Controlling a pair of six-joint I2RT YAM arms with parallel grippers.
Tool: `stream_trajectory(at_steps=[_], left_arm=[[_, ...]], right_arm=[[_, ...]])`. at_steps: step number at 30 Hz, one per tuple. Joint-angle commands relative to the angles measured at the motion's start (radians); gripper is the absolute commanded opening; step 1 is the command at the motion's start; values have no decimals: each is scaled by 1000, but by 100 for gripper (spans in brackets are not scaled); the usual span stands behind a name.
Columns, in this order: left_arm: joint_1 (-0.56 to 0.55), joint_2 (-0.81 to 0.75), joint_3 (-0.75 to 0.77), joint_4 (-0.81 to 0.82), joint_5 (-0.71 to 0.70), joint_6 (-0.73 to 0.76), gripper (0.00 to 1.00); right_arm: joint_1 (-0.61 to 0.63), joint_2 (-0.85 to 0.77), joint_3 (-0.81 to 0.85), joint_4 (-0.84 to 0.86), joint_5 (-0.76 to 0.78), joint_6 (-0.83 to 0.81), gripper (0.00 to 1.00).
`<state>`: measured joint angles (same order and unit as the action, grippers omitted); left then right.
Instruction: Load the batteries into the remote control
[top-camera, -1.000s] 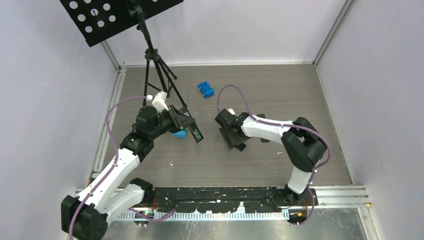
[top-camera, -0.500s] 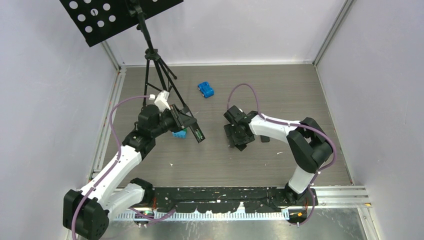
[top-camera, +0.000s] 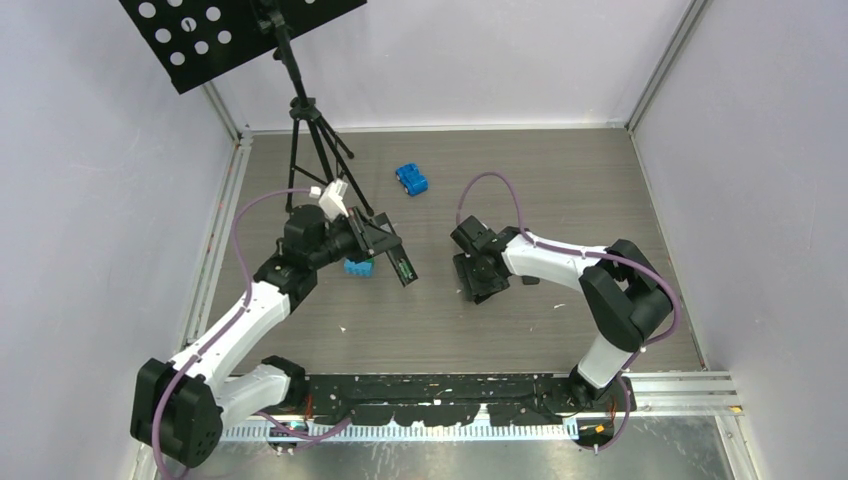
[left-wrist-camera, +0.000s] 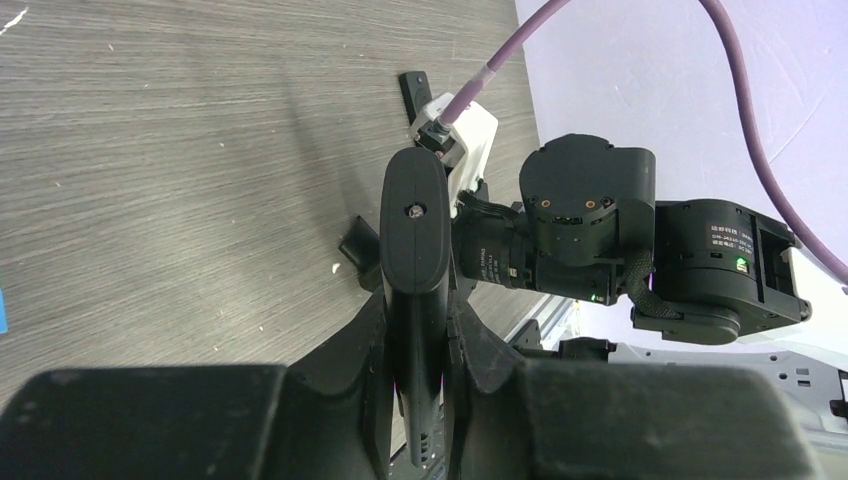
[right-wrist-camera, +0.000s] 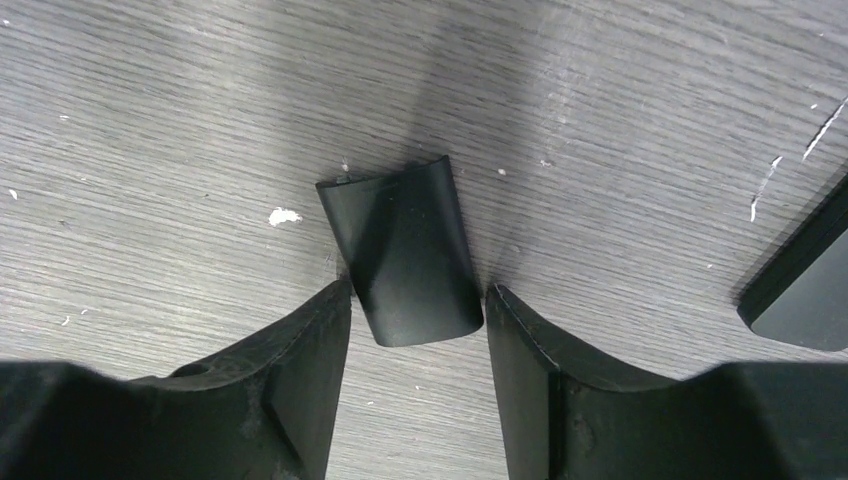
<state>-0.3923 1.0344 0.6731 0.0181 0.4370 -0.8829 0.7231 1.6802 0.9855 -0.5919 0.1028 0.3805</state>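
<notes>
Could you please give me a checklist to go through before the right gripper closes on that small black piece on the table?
1. Left gripper shut on the remote control, held off the table: ok.
2. Right gripper open, one finger on each side of the black curved piece: ok.
3. Black curved piece lying alone, nothing on top of it: ok.
4. Batteries seated in the remote control: cannot tell; the top view shows only a green patch on it.
5. The two arms apart from each other: ok.
</notes>
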Motion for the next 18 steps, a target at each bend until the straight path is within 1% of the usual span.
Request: stream_trajectory(at_steps=[1, 4, 6, 10, 12, 18], left_arm=[[6, 16, 36, 90, 43, -10, 0], [6, 33, 29, 108, 52, -18, 0], [6, 50, 23, 122, 59, -21, 0], [6, 88, 9, 161, 73, -28, 0], [6, 100, -2, 186, 76, -30, 0], [5, 119, -31, 239, 70, -12, 0]], right_arm=[[14, 14, -37, -52, 8, 18, 52], [19, 26, -34, -39, 30, 22, 38], [23, 16, -34, -22, 39, 27, 33], [34, -49, -40, 8, 48, 44, 30], [48, -114, -55, 35, 40, 43, 30], [86, -350, -126, 164, -54, 68, 29]])
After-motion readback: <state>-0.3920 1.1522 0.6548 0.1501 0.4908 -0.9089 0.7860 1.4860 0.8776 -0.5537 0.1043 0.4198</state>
